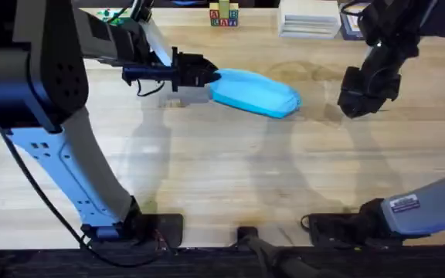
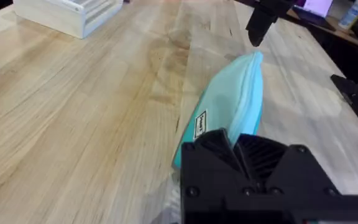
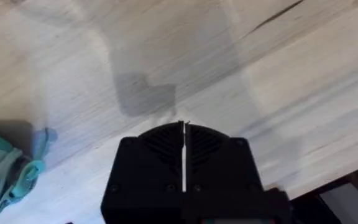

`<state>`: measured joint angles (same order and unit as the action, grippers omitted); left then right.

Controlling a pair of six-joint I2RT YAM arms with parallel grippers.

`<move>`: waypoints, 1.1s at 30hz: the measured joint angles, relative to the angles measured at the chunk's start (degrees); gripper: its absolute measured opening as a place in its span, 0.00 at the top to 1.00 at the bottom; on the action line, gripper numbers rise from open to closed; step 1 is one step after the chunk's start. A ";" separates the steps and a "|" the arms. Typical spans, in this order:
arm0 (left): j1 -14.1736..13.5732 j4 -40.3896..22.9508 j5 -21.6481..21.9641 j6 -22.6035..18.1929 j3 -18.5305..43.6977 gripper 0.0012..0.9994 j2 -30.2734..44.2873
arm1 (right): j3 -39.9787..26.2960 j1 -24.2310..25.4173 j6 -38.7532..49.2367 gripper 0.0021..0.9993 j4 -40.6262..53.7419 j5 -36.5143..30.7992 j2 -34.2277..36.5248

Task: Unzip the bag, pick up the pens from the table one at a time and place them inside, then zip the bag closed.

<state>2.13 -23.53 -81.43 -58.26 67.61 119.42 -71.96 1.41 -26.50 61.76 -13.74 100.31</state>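
Your left pincer (image 1: 209, 76) clamps the bag's (image 1: 255, 93) end above the tabletop (image 1: 222, 170); your right pincer (image 1: 351, 110) (fingers pressed together, empty) hovers just beside the other end.

Left arm links (image 1: 49, 166): showing pale blue side panels under black housings, with a black cable trailing alongside.
Left gripper (image 1: 207, 76): showing matte black fingers and a blocky body bearing round screw heads.
Right arm (image 1: 427, 205): showing a grey-blue link carrying a white printed label.
Right gripper (image 3: 184, 134): showing black ribbed finger faces, rounded at the tips.
Bases: sitting as black blocks.
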 joint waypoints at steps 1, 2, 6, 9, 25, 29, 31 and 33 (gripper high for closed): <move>0.00 -0.02 0.00 0.00 0.00 0.96 0.00 | 0.04 0.00 0.00 0.97 0.01 0.00 -0.35; 0.00 0.00 0.02 0.00 0.00 0.96 0.00 | 0.12 -0.07 0.01 0.97 0.04 0.00 -0.97; 0.00 0.00 0.02 0.00 0.00 0.96 0.00 | 0.15 -0.74 0.02 0.97 0.09 -0.04 -6.06; 0.00 0.00 0.02 0.00 0.00 0.96 0.00 | 0.15 -3.16 1.48 0.97 0.21 -0.20 -15.42; 0.00 0.00 0.02 0.00 0.00 0.96 0.00 | 0.15 -21.97 8.90 0.97 2.43 2.89 -39.34; 0.00 0.00 0.02 0.00 0.00 0.96 0.00 | 0.15 -25.66 9.90 0.78 2.43 4.04 -40.39; 0.00 0.00 0.02 0.00 0.00 0.96 0.00 | 0.15 -27.06 10.26 0.51 2.43 4.30 -40.46; 0.00 0.00 0.02 0.00 0.00 0.96 0.00 | 0.15 -28.09 10.45 0.21 2.40 4.55 -40.44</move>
<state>2.13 -23.53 -81.41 -58.26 67.61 119.42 -71.81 -26.68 -16.05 64.16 -9.19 59.87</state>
